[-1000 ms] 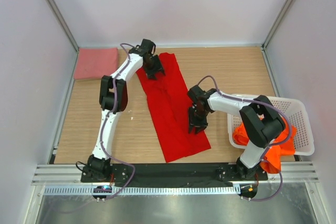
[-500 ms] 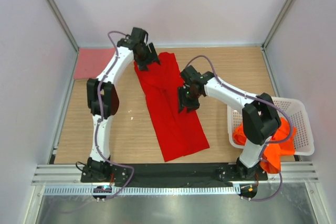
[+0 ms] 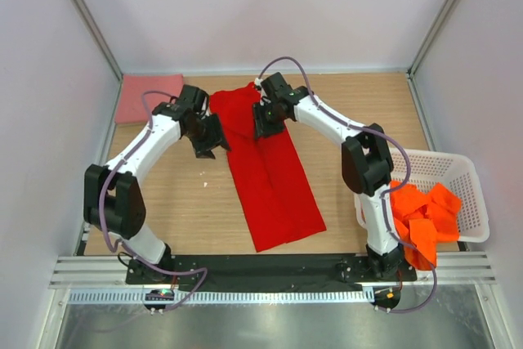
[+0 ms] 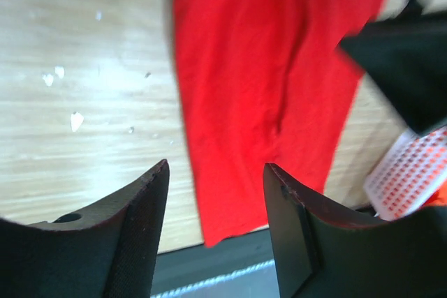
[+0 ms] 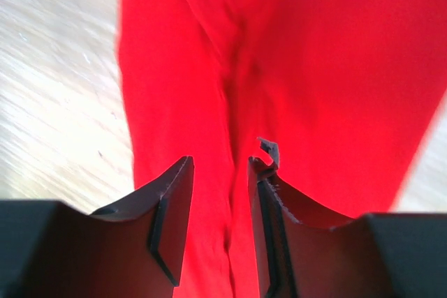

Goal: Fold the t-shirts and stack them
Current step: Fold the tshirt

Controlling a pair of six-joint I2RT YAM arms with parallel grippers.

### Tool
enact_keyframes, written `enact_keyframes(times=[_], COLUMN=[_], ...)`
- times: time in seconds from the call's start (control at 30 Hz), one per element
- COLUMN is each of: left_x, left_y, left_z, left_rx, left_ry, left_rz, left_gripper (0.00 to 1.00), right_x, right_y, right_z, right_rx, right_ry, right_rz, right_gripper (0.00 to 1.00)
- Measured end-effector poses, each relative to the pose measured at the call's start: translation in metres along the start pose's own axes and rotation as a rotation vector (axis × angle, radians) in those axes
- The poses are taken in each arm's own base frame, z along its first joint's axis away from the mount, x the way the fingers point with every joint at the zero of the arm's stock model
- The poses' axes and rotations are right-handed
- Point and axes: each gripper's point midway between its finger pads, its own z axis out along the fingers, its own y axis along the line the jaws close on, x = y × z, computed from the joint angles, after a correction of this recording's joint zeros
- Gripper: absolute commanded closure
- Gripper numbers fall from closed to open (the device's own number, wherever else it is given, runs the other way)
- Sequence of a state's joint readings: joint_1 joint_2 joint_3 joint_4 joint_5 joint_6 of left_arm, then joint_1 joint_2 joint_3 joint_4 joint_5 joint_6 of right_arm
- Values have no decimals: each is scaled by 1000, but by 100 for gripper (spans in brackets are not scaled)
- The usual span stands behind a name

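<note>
1. The red t-shirt (image 3: 274,185) lies on the wooden table (image 3: 180,202) as a long folded strip, running from the far side toward the near edge.
2. The left gripper (image 4: 216,167) is just beside the strip's left edge; its jaws are spread and nothing is between them.
3. The right gripper (image 5: 220,162) is over the far part of the red t-shirt, jaws apart, pinching no cloth.
4. A folded pink t-shirt (image 3: 149,97) rests in the far left corner.
5. Orange t-shirts (image 3: 425,214) fill the white basket (image 3: 474,194) at the right.

Lab — white panels (image 3: 261,6), aluminium frame (image 3: 86,15)
</note>
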State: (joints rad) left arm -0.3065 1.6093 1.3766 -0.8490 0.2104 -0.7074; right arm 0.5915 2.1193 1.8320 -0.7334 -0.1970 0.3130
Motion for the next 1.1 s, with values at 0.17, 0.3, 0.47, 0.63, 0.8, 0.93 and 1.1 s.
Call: enact_keyframes(times=[0.17, 0.3, 0.47, 0.63, 0.8, 0.93, 1.1], left_x=[13, 5, 1, 1, 0, -1, -5], left_y=[7, -1, -3, -3, -6, -8, -10], left_z=[19, 28, 47, 55, 57, 60, 63], left_rx=[-3, 38, 38, 39, 47, 57, 67], left_ry=[65, 50, 75, 92, 100, 111, 117], left_rz=[-12, -8, -20, -23, -24, -26, -30], left_gripper=[44, 45, 45, 45, 53, 56, 57], right_x=[-22, -19, -18, -20, -20, -19, -21], right_y=[11, 9, 6, 8, 8, 4, -5], right_z=[30, 46, 58, 64, 73, 80, 82], right_rx=[-70, -79, -74, -74, -72, -56, -6], right_ry=[-30, -11, 2, 0, 4, 10, -3], right_rz=[-25, -29, -35, -41, -43, -42, -43], right_gripper=[58, 56, 56, 57, 59, 61, 79])
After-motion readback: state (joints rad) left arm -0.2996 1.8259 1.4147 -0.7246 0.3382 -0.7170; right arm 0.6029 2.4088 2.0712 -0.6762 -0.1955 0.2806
